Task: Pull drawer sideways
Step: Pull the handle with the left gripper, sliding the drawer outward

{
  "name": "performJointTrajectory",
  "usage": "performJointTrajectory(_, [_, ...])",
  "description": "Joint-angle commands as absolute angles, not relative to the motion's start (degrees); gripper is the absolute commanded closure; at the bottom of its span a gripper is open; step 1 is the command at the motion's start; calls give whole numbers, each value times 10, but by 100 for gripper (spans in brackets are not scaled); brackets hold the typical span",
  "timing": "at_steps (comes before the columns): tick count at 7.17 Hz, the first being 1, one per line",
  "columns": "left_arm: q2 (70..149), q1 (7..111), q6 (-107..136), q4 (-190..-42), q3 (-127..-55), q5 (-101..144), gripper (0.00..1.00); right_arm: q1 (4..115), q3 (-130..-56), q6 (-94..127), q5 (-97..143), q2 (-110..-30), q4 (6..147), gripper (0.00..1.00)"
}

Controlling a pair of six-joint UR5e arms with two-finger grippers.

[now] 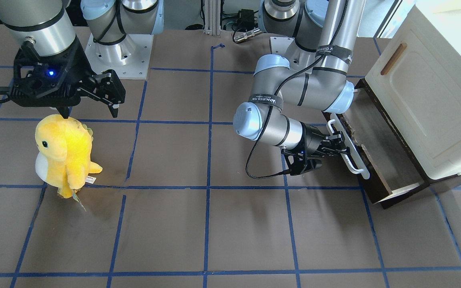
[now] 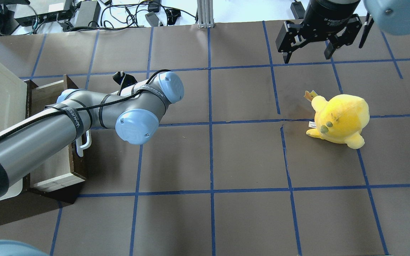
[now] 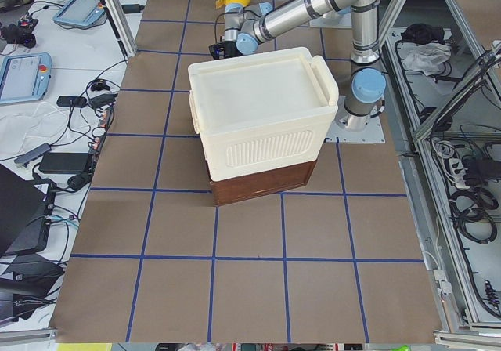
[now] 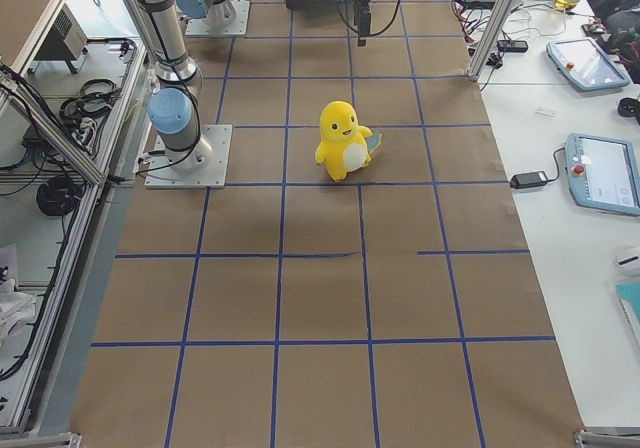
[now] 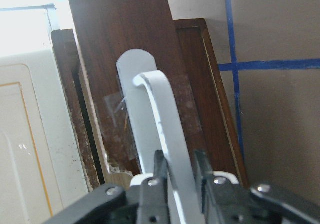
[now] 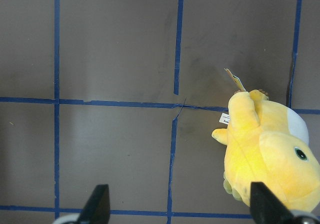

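The drawer point(image 1: 380, 154) stands pulled partway out from under the cream cabinet, and its pale inside shows. Its dark brown front point(image 5: 127, 59) carries a long white bar handle point(image 1: 349, 149). My left gripper point(image 1: 339, 150) is shut on that handle; in the left wrist view the handle point(image 5: 159, 111) runs between the two black fingers point(image 5: 160, 171). In the overhead view my left arm covers much of the drawer point(image 2: 48, 101), and only one handle end point(image 2: 84, 142) shows. My right gripper point(image 1: 90, 111) is open and empty above the table, also in the overhead view point(image 2: 307, 57).
A yellow plush toy point(image 1: 64, 154) stands just below my right gripper; it also shows in the overhead view point(image 2: 340, 119) and the right wrist view point(image 6: 270, 156). The cream cabinet point(image 1: 426, 100) with a small wooden handle sits on the table. Blue tape lines grid the brown table.
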State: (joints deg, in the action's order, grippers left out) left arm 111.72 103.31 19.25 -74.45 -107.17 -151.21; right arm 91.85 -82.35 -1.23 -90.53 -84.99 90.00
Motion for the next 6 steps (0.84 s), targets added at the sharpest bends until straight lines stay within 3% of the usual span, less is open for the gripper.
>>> performJointTrajectory(1, [1117,1039,192,-744,-1071,-1513,88,918,-824,-12,-905,-850,900,0])
performJointTrajectory(6, [1117,1049,192,-743,-1071,-1511,88,918,-824,-12,-905,-850,900,0])
